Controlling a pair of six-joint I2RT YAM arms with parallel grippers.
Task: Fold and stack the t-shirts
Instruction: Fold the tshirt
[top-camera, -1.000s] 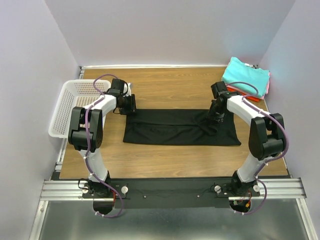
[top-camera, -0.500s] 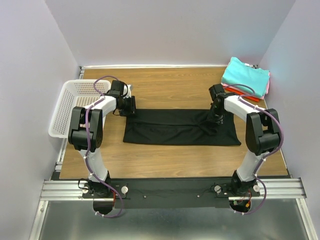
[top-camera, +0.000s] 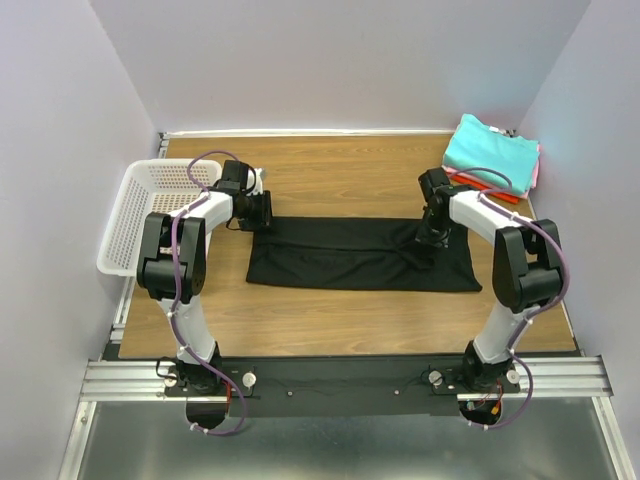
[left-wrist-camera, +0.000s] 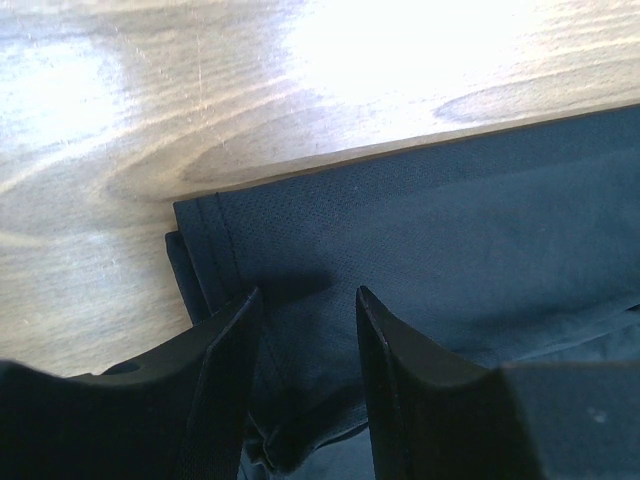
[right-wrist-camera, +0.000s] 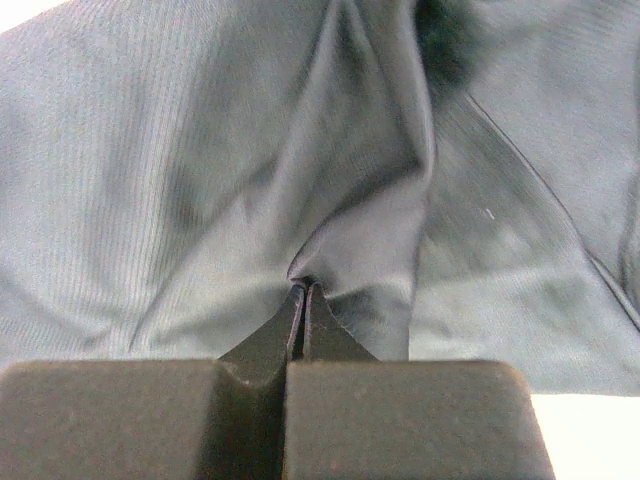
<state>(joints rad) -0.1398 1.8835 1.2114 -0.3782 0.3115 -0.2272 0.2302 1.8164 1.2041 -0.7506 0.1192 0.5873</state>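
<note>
So, the large black cloth t-shirt (top-camera: 340, 258) is laid flat on the wooden table (top-camera: 330, 190). A ridge of it is clamped in the right gripper (right-wrist-camera: 303, 290), probably for folding over; the left gripper (left-wrist-camera: 307, 297) is held apart astride the hemmed corner.

Wood-grain counter (top-camera: 340, 320); pale lavender walls (top-camera: 340, 60) close its left, far and right edges. Aluminium rail (top-camera: 340, 378) along near edge, grey metal sheet (top-camera: 340, 445) below it. White lattice basket (top-camera: 135, 215) overhangs left edge. Bright glare patch (left-wrist-camera: 400, 30) on the wood in left wrist view.
</note>
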